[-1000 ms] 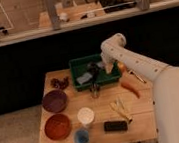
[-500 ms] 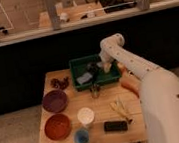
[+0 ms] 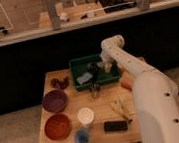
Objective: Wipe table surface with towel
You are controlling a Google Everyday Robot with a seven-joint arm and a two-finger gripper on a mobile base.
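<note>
A pale grey-blue towel (image 3: pixel 84 78) lies in the left part of a green bin (image 3: pixel 79 62) at the back of the light-brown wooden table surface (image 3: pixel 97 105). My white arm comes up from the lower right, bends above the bin and reaches down into it. My gripper (image 3: pixel 97 68) sits inside the bin, just right of the towel, and stands open. I see nothing held in it. Its fingertips are partly hidden among dark things in the bin.
On the table stand a purple bowl (image 3: pixel 54 100), a red-brown bowl (image 3: pixel 57 126), a white cup (image 3: pixel 85 116) and a blue cup (image 3: pixel 81 136). There are also a black flat object (image 3: pixel 115 126), a small dark object (image 3: pixel 94 89), yellowish sticks (image 3: pixel 120 108) and a dark bag (image 3: pixel 60 82).
My forearm has swung to the left and now covers more of the table's right side. The gripper stays in the bin beside the towel.
</note>
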